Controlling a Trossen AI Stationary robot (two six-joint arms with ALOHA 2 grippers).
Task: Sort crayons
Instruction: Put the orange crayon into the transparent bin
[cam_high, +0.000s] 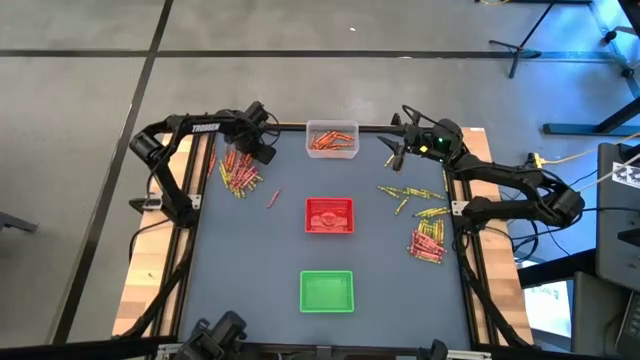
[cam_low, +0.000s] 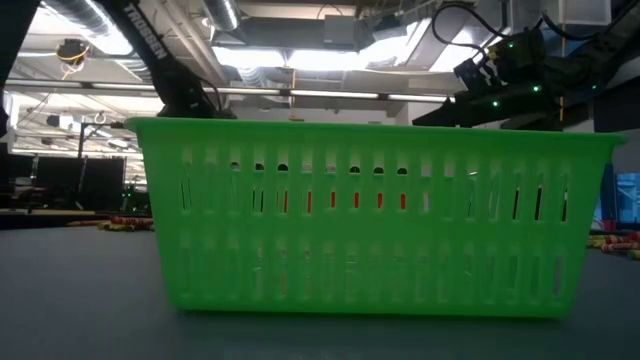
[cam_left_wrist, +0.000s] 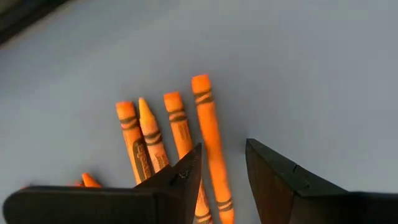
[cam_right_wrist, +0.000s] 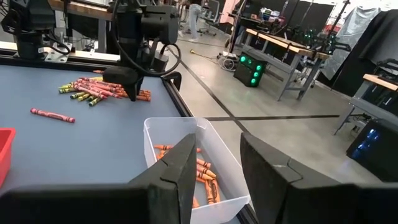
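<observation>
Crayons lie in a pile (cam_high: 238, 172) at the table's far left, and several orange ones (cam_left_wrist: 180, 124) show side by side on the grey table top. My left gripper (cam_left_wrist: 222, 152) points down over this pile, open, its fingers standing on either side of one orange crayon (cam_left_wrist: 210, 124) that lies flat. The right wrist view also shows my left gripper (cam_right_wrist: 132, 92) at the pile. My right gripper (cam_right_wrist: 219, 146) is open and holds nothing, level beside the clear tray (cam_right_wrist: 231, 163) of orange crayons. More crayons lie at the right (cam_high: 425, 240).
The clear tray (cam_high: 332, 140) stands at the far middle edge, the red tray (cam_high: 329, 215) in the middle and the green tray (cam_high: 327, 290) toward the near edge. Yellow-green crayons (cam_high: 415, 195) lie scattered at the right. A single red crayon (cam_high: 272, 198) lies left of the red tray.
</observation>
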